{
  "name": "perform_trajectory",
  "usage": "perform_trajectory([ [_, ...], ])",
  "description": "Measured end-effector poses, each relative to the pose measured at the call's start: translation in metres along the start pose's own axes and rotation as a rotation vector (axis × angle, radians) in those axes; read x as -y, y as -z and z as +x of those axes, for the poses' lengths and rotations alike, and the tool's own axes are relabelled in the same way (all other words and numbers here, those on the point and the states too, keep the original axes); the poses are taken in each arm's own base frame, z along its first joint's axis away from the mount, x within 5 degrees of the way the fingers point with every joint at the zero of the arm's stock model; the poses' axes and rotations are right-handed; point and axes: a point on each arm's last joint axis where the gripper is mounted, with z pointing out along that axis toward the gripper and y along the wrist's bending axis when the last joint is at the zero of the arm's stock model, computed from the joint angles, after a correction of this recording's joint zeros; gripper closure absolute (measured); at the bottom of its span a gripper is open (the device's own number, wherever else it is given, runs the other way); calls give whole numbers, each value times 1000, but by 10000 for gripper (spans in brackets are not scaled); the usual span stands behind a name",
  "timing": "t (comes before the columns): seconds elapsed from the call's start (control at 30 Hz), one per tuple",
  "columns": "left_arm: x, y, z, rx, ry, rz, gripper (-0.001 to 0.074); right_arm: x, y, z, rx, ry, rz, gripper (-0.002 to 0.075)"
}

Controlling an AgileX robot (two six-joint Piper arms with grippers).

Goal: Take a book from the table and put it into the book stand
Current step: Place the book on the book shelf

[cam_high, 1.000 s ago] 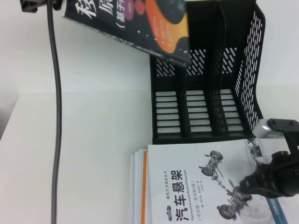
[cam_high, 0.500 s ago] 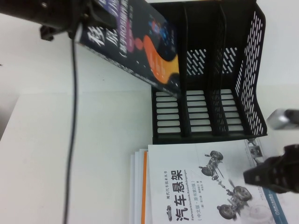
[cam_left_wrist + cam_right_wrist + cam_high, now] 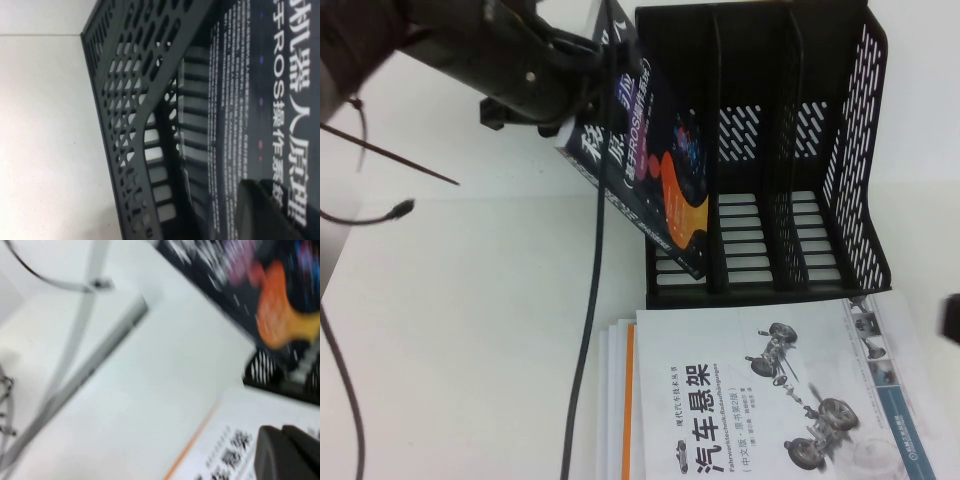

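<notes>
the white bench carries everything here, and toward its far right side stands the black three-slot book stand, upright, open front facing the robot. nearer the robot, just in front of the stand, lies a stack of white car-suspension manuals, flat and untouched. the dark paperback is off the bench, held in the air, tilted, its lower corner dipping across the mouth of the stand's leftmost slot; whether it has entered the slot or only hangs in front of it i cannot tell. the left hand grips the book at its upper edge, fingers closed on the cover, with the wrist camera pressed close along the cover and looking down the perforated side wall. the right hand is raised well above the bench, closed and empty. the paperback looks light but flexible, with a glossy cover likely to slip; a hold near the spine, where it is stiffest, should keep it from bowing as it slides in.
</notes>
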Motion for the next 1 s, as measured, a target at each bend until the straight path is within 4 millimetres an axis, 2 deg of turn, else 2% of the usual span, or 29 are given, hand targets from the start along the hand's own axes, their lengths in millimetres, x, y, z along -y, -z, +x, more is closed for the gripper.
perform_trajectory([
  [0.13, 0, -14, 2, -4, 11, -26, 626, -17, 27, 0, 108, 60, -24, 729],
  [0.23, -3, -26, 4, -13, 0, -50, 626, -25, 40, 2, 151, 93, -38, 729],
  [0.37, -9, -37, 5, -29, -2, -82, 626, -31, 48, 5, 158, 116, -60, 729],
  [0.57, -11, -41, 5, -30, -34, -89, 619, -33, 49, 8, 138, 121, -77, 729],
  [0.63, -11, -42, 5, -33, -46, -79, 564, -33, 49, 8, 138, 125, -77, 729],
  [0.8, -3, -41, 3, -15, -44, -12, 335, -33, 49, 8, 138, 152, -75, 729],
  [0.9, 0, -41, 2, -5, -47, 24, 284, -33, 48, 9, 137, 157, -74, 729],
  [1.0, 1, -39, 1, 0, -56, 31, 279, -32, 48, 10, 132, 171, -67, 729],
])
